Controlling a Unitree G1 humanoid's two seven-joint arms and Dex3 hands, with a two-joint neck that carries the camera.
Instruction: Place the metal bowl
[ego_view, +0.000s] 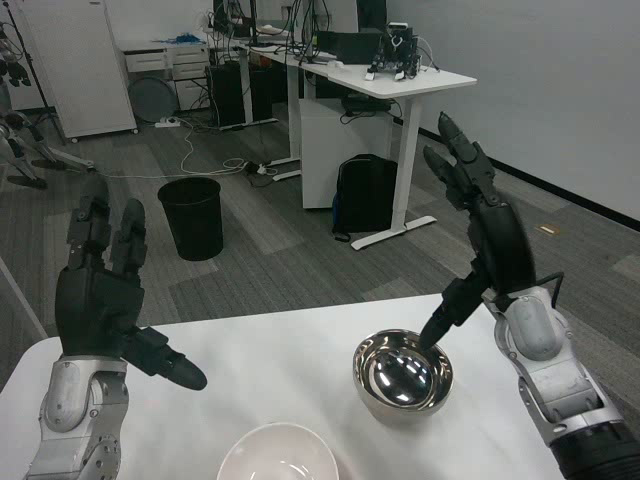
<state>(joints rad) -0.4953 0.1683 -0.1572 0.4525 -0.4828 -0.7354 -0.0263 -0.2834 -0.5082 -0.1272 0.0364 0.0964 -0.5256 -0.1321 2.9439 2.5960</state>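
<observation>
The metal bowl (402, 376) sat upright on my desk (280, 370), just behind a white bowl (278, 453). My right robot hand (478, 235) pinched its far rim; my left robot hand (105, 295) hovered released.

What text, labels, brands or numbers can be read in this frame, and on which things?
None can be read. The metal bowl, white bowl, table, bin and backpack show no lettering. Anything on the gear on the far desk is too small and blurred to read.
</observation>
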